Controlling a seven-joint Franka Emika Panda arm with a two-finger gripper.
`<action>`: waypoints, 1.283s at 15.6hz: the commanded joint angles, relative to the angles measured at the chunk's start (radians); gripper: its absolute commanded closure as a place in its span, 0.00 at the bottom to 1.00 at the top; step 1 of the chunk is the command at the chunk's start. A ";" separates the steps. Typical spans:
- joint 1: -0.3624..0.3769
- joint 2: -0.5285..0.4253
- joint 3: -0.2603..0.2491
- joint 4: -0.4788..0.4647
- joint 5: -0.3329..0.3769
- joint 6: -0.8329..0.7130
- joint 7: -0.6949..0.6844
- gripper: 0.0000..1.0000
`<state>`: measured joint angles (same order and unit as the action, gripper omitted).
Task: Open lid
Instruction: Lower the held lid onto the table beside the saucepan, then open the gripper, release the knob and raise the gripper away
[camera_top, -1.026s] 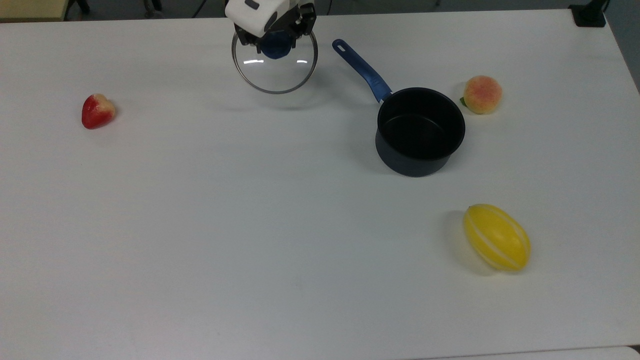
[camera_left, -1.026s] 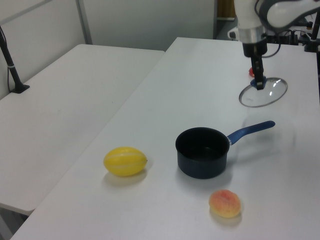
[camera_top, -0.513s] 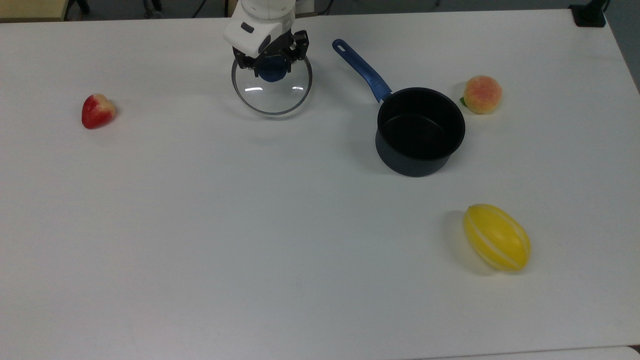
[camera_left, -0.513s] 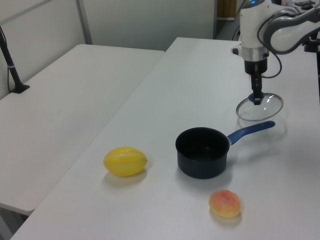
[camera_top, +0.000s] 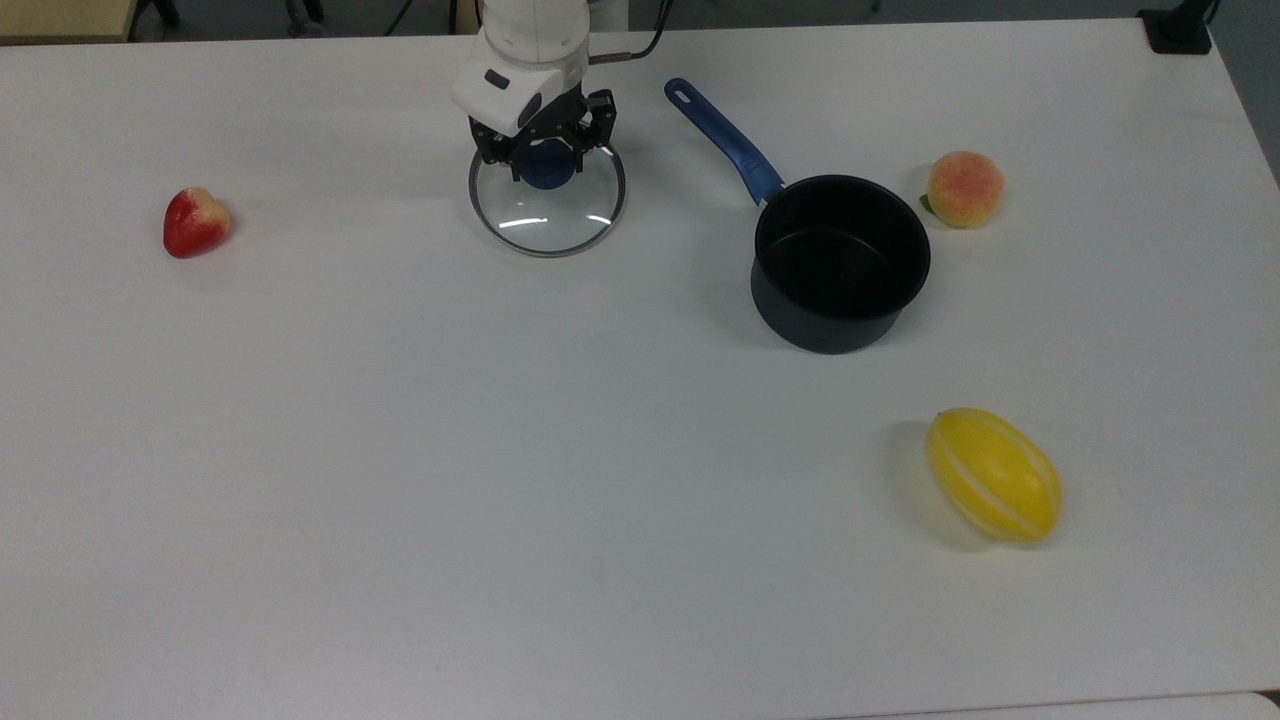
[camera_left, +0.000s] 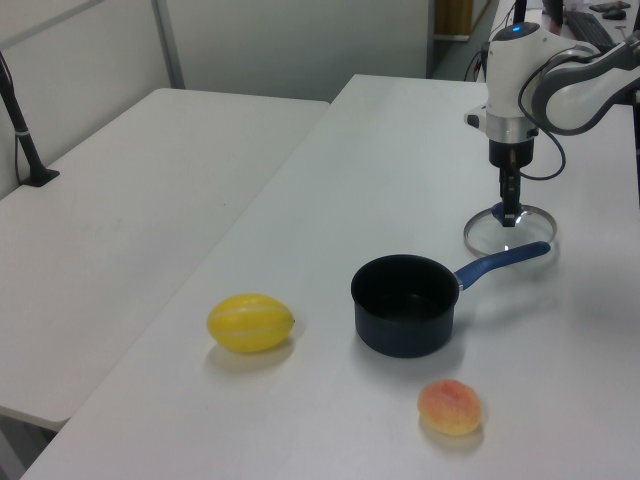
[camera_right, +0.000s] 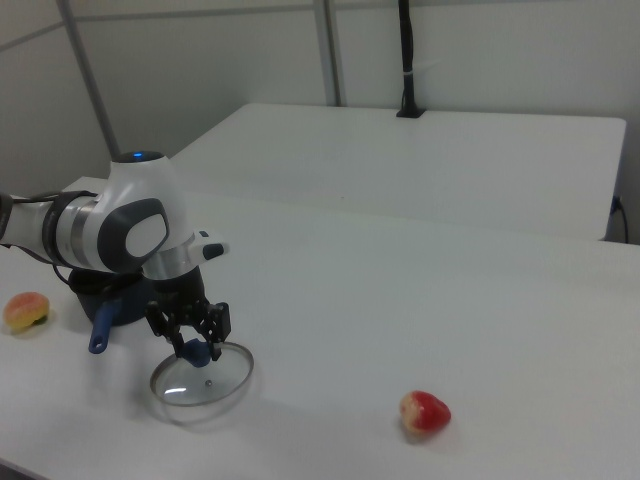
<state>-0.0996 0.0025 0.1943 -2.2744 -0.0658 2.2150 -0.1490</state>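
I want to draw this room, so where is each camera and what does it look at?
Top view: high above the table, looking down; the white arm ends in the pincer over the lid.
Left view: beside the table near the yellow melon, facing the saucepan and arm beyond.
Right view: the opposite side, near the strawberry; arm and pincer over the lid.
All three share the lid and pincer.
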 joint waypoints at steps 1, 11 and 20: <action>0.003 0.016 -0.006 -0.027 0.001 0.048 0.008 1.00; -0.009 0.005 -0.006 0.019 0.003 -0.040 0.083 0.00; -0.019 -0.015 -0.027 0.421 0.014 -0.480 0.164 0.00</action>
<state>-0.1222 -0.0024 0.1905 -1.9804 -0.0657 1.8696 -0.0107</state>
